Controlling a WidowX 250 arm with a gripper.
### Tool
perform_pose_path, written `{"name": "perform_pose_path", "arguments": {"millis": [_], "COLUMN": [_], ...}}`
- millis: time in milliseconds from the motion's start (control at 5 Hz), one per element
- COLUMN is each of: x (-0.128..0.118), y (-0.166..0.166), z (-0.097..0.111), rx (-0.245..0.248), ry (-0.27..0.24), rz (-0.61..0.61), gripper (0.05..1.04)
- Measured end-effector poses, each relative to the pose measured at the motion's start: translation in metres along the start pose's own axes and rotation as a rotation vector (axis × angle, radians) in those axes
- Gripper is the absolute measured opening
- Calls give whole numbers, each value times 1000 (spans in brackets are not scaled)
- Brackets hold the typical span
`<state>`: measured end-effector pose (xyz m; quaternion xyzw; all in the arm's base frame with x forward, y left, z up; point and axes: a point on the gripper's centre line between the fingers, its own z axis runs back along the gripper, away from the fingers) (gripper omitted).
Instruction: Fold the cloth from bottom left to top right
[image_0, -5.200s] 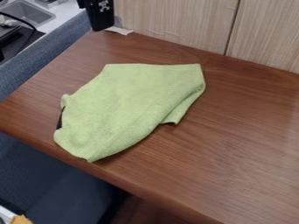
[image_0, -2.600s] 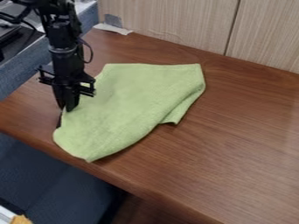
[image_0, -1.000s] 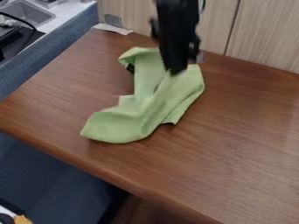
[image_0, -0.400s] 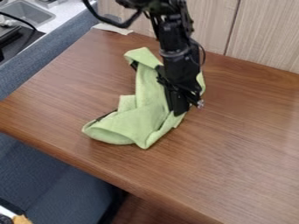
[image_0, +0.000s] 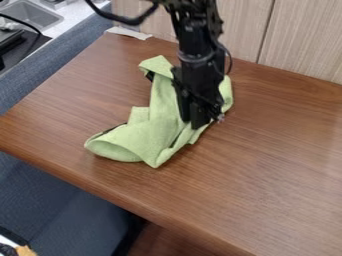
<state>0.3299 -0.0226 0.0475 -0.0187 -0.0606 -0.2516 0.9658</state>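
The black gripper (image_0: 195, 122) points down at the right side of the green cloth (image_0: 150, 135), its tip against the fabric. The cloth lies bunched on the wooden table, with one raised flap at its upper left and a rolled, hollow-looking fold at its lower left. A pointed corner faces the front. Dark strips show along the left edges. Behind the gripper, part of the cloth is hidden, and another part emerges to the arm's right.
The wooden table (image_0: 267, 165) meets a light wood-grain panel (image_0: 300, 40) at the back. A whitish scrap (image_0: 129, 33) lies at the far left corner. Beyond the left edge are a blue-grey padded surface (image_0: 63, 67) and a sink (image_0: 32, 14).
The gripper came in from the upper left, and the cloth's left part was brought rightward into a bunch. Most recently, gripper and cloth have both shifted slightly left.
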Motion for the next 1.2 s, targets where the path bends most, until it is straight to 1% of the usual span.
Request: {"name": "perform_pose_path", "arguments": {"millis": [200,400,600,800,1000,1200], "x": [-8,-11,-11,-14,-22,-22], "y": [0,-1,0,-1,10,10], "z": [16,23,41,71,103,105], "rx": [43,50,78,115,143,144], "ry": [-17,-11,-40,-94,-155,-163], "rz": [-6,-12,-44,-68,-48,-50], "gripper": [762,993,1004,1001,1001,1001]}}
